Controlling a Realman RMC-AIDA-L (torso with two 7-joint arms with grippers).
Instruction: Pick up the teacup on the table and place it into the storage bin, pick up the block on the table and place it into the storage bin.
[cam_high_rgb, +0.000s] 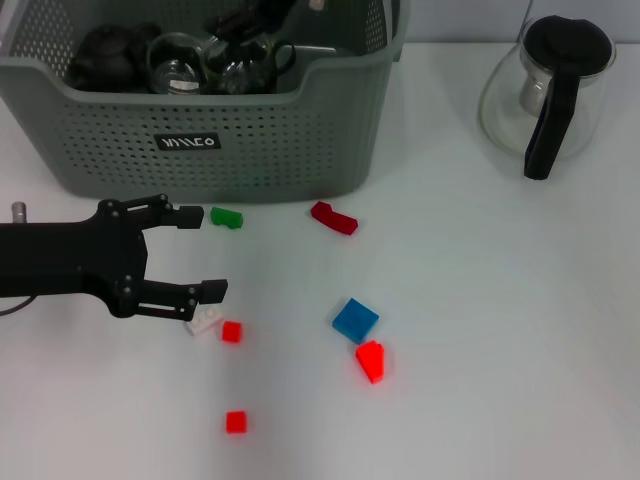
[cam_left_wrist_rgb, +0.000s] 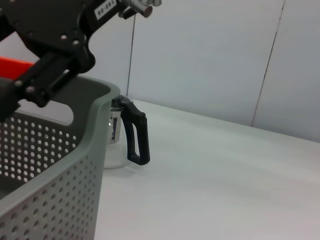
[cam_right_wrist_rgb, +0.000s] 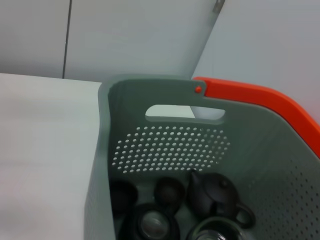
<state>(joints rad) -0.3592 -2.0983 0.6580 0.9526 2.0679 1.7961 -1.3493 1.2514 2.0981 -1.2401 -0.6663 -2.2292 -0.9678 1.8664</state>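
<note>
White table (cam_high_rgb: 500, 380), smooth and evenly lit, running to the far edge. Behind it a pale wall (cam_left_wrist_rgb: 210, 55) of flat panels, split by thin dark upright seams. Soft, even light, only faint shadows on the tabletop.

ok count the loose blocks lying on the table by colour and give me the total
Red: 4
Green: 1
Blue: 1
White: 1, beside the left gripper.
Total: 7
</note>
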